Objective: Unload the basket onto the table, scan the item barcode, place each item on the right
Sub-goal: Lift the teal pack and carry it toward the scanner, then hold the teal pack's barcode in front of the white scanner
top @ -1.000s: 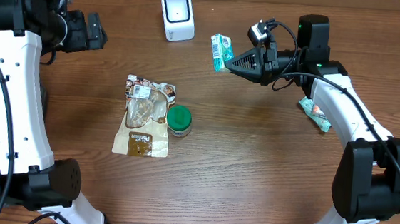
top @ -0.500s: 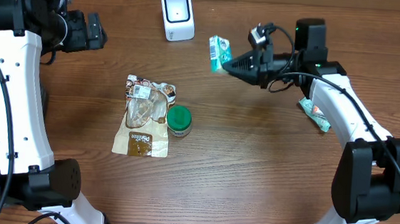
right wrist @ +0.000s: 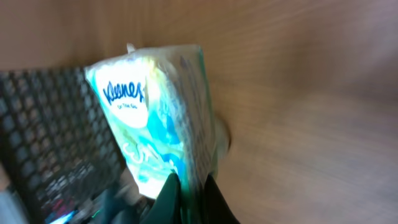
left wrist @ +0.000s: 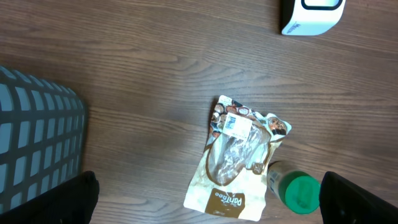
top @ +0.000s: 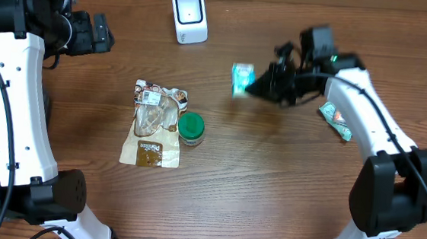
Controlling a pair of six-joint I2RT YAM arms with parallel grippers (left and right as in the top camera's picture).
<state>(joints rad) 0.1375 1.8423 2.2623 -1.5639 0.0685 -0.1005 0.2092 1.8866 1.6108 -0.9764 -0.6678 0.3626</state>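
The item is a green-and-white Kleenex tissue pack (top: 242, 79) (right wrist: 155, 118), held above the table to the right of centre. My right gripper (top: 257, 83) (right wrist: 191, 196) is shut on the pack's lower edge, and both are blurred. The white barcode scanner (top: 189, 16) (left wrist: 311, 14) stands at the back, up and to the left of the pack. No barcode shows on the pack's visible faces. My left gripper (top: 98, 34) (left wrist: 208, 202) hangs open and empty at the far left, high above the table.
A brown-and-white snack pouch (top: 154, 122) (left wrist: 239, 155) lies left of centre, with a green-lidded jar (top: 191, 128) (left wrist: 298, 191) against its right side. Another small packet (top: 335, 120) lies under the right arm. A grey-blue basket (left wrist: 31, 149) is at the left.
The right arm has swung down and turned, carrying the tissue pack toward the table's middle, farther from the scanner. The left arm has not moved.
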